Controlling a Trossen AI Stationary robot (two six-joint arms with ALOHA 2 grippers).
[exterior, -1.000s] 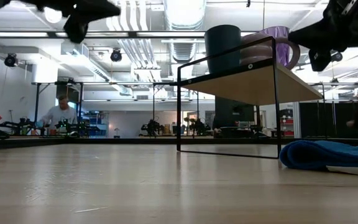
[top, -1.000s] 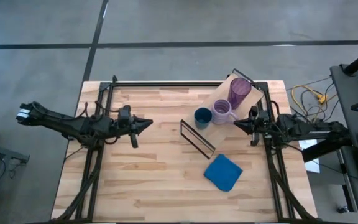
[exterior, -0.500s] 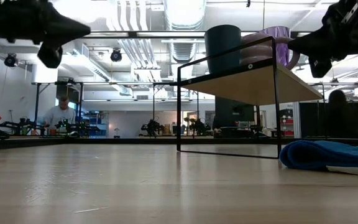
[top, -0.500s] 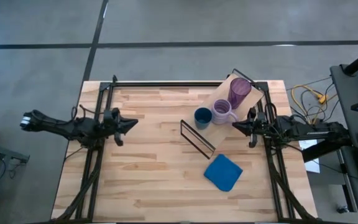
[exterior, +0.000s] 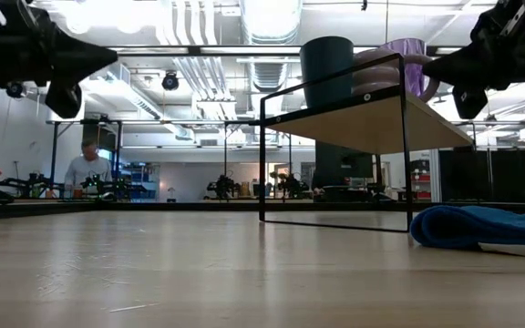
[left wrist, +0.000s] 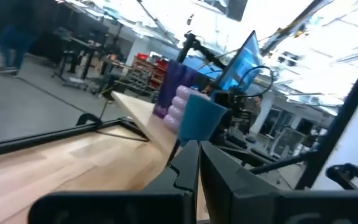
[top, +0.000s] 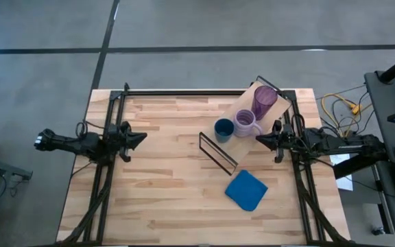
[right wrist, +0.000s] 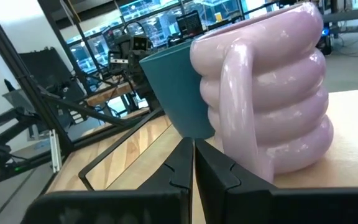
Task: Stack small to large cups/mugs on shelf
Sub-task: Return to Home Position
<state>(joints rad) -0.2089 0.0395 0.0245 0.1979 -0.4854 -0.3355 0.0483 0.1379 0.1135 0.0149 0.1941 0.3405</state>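
R gripper [top: 260, 139] fingers together, empty, just beside lavender mug [top: 244, 123] on shelf [top: 245, 103]. I'd pull it straight back, no sideways sweep. Row runs blue cup [top: 223, 129], mug, purple tumbler [top: 264, 101]. L gripper [top: 137, 137] well apart across table, fingers together, free to tuck home.

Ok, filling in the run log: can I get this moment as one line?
shelf: blue cup, lavender mug, purple tumbler | left claw: shut, left side | right claw: shut, near mug | cloth: on table
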